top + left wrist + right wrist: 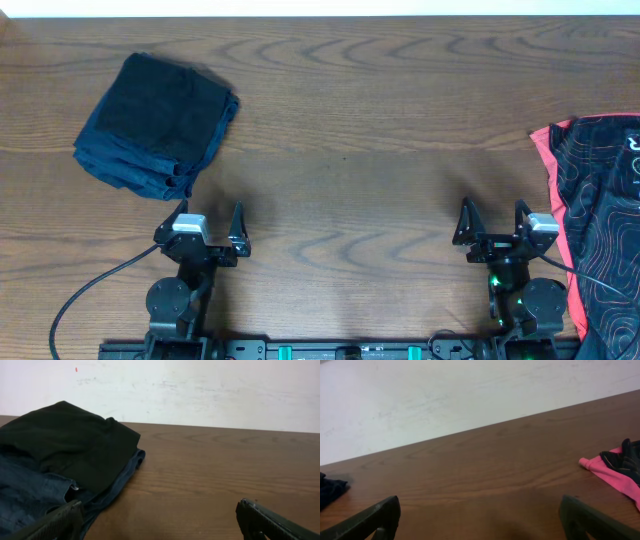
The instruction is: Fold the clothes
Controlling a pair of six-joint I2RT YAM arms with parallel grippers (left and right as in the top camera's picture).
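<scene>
Both pairs of jaws stand wide open and empty at 6 o'clock. The black jersey [600,190] lies bunched with a red shirt [545,150] at 3 o'clock, so one pinch could drag both. Bare wooden tabletop [350,150], dark folded pile [155,125] at 10 o'clock, white wall [200,390] beyond

Folded dark pile [155,125] (black over navy) lies ahead-left of the left jaws. Wood-grain table [340,150] runs under both jaw pairs. Black cable [70,300] trails behind-left of the left jaws. White wall [200,390] ahead.
</scene>
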